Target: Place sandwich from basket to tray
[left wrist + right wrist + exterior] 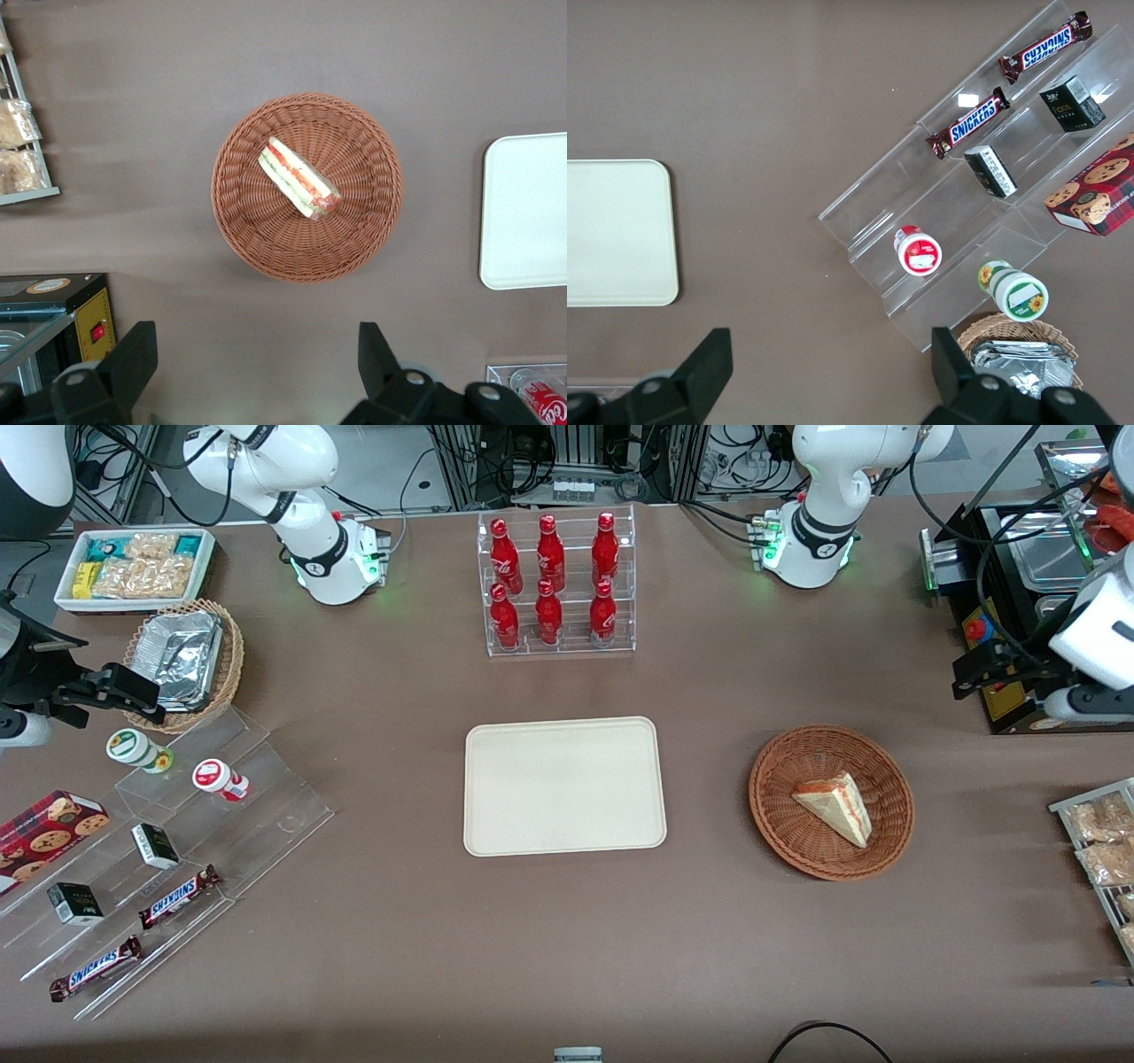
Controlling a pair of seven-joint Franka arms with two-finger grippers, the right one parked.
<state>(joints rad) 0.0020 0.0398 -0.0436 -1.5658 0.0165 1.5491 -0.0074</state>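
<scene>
I read the front view from its one edge to the other. Toward the parked arm's end of the table I see a clear acrylic stepped display rack [168, 850] with chocolate bars and small boxes, and above it a light tan wicker basket of foil containers [186, 660].

At mid-table lies the flat cream-coloured rectangular tray [564, 786] with rounded corners and a low rim. Its surface is bare. I note open brown tabletop [567, 957] on all four sides of it. Farther from the camera stands a clear rack of red bottles [555, 584], well apart from the tray's rim.

Toward the working arm's end I see the round, shallow, reddish-brown woven wicker basket [831, 802]. It stands apart from the tray, with bare tabletop between the two. The small triangular sandwich wedge of pale tan bread [834, 806] lies in the basket, slightly off its centre. In the left wrist view the sandwich [299, 178] shows its red, orange and green layers along the cut edge, and the basket rim [239, 230] is clear all round.

The left gripper [252, 359] hangs above the table beside the basket, toward the black machine [1019, 602] at the table's edge. Its two dark fingers [133, 359] stand wide apart. I see nothing between them, and they touch nothing.
</scene>
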